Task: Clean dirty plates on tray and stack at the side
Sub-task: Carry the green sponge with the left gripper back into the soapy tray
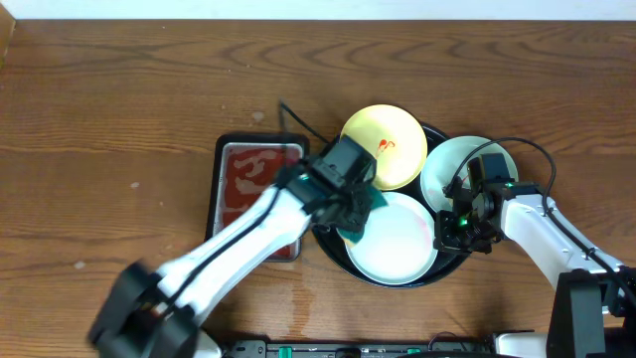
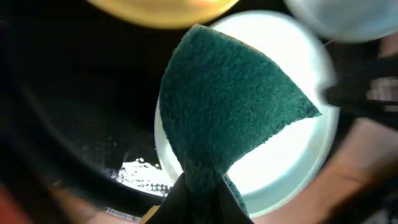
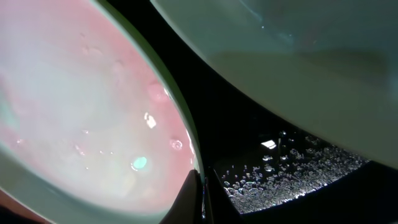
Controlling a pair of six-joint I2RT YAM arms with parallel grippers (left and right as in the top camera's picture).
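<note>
The mint-white front plate (image 1: 397, 249) lies in the black tray (image 2: 74, 112) nearest the robot, with the yellow plate (image 1: 385, 147) and the second mint plate (image 1: 467, 169) behind it. The left gripper (image 1: 348, 199) is clamped on a green scouring pad (image 2: 230, 106) over its left edge, so this looks like the wiping step. The right gripper (image 1: 460, 227) is closed at that plate's right rim, though whether it pinches the rim I cannot tell. Next, the pad likely needs pressing flat and sweeping across while the plate is steadied.
</note>
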